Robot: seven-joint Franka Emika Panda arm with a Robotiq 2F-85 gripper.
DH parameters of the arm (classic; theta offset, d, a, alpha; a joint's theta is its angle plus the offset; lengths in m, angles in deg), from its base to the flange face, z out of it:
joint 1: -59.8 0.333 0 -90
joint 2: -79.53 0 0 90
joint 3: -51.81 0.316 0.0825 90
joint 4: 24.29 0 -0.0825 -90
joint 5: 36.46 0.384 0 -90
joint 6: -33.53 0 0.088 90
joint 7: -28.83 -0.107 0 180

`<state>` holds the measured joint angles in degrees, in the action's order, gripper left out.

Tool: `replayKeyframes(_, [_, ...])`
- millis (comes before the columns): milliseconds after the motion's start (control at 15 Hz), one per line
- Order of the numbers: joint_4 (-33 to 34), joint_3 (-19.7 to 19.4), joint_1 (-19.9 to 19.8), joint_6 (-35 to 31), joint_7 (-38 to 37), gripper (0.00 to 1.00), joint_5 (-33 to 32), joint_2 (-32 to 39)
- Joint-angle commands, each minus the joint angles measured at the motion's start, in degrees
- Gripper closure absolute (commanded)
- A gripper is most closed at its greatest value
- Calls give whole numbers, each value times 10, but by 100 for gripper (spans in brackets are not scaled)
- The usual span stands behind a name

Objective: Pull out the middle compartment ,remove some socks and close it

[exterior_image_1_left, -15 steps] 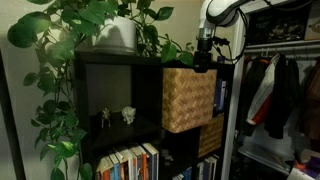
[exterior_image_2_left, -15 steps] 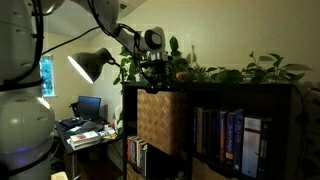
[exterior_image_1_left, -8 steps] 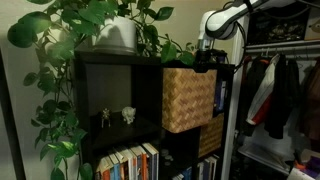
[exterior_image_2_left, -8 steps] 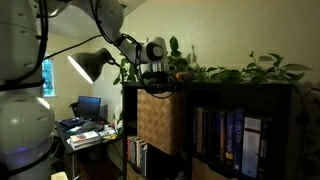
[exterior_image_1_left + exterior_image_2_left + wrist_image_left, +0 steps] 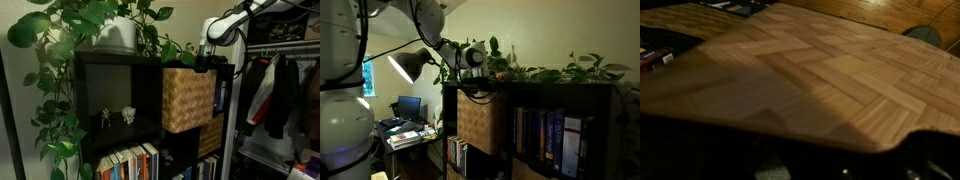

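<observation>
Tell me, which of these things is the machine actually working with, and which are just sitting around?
Part of the job:
- tan wicker basket, sticking out of the black shelf unit
- pincer, over the basket's top
- socks: not visible

Just lying about:
- leafy plants
- small figurines
- books
- darker lower basket
- hanging clothes
- desk lamp

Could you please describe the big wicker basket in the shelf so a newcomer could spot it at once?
Find the black shelf unit with leafy plants on top. In its upper row, beside the cell holding small figurines, sits the tan woven basket. It is larger and paler than the darker basket just below it.
</observation>
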<state>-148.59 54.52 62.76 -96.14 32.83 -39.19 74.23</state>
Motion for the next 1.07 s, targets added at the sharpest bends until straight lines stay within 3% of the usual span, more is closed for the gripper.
replayKeyframes(0, [-17,-4,0,-18,22,53,19,-8])
replayKeyframes(400, [-1,-4,4,9,45,92,48,-31])
replayKeyframes(733, [36,-6,5,84,64,100,72,-56])
replayKeyframes(1000, [78,-7,4,141,65,93,70,-74])
